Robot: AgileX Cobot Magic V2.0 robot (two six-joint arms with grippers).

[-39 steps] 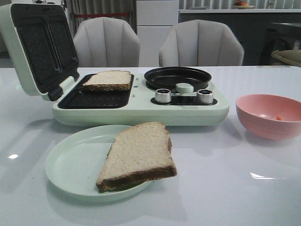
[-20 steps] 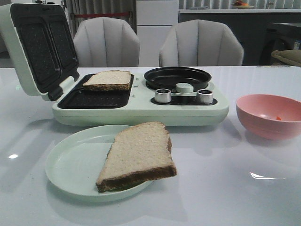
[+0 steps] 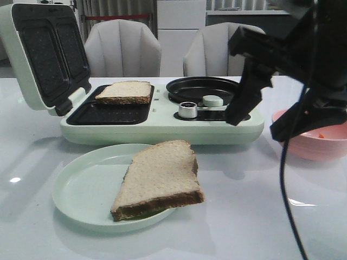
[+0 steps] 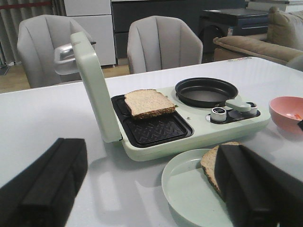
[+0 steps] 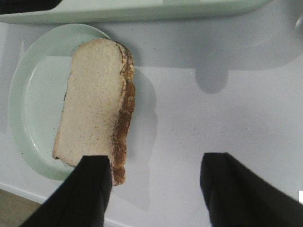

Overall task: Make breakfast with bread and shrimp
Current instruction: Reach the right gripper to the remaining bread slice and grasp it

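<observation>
One bread slice (image 3: pixel 124 92) lies on the rear grill plate of the open sandwich maker (image 3: pixel 162 130). The other bread slice (image 3: pixel 160 179) lies on a pale green plate (image 3: pixel 70 189), overhanging its rim. An orange-red bit of shrimp (image 3: pixel 321 136) shows in the pink bowl (image 3: pixel 312 150). My right gripper (image 3: pixel 265 122) is open and empty, in the air in front of the maker's right end and the bowl. In the right wrist view it (image 5: pixel 158 182) hovers over bare table beside the plate's bread (image 5: pixel 92 104). My left gripper (image 4: pixel 151 198) is open and empty, in the air near the plate (image 4: pixel 184 189).
The maker's lid (image 3: pixel 43 54) stands open at the left. A black round pan (image 3: pixel 203 89), a pale green knob (image 3: pixel 212 101) and a metal dial (image 3: pixel 187 110) are on its right half. Two grey chairs stand behind the table.
My right arm has come into the front view from the right and now covers the maker's right dial and part of the pink bowl. Bread, plate and maker have not moved.
</observation>
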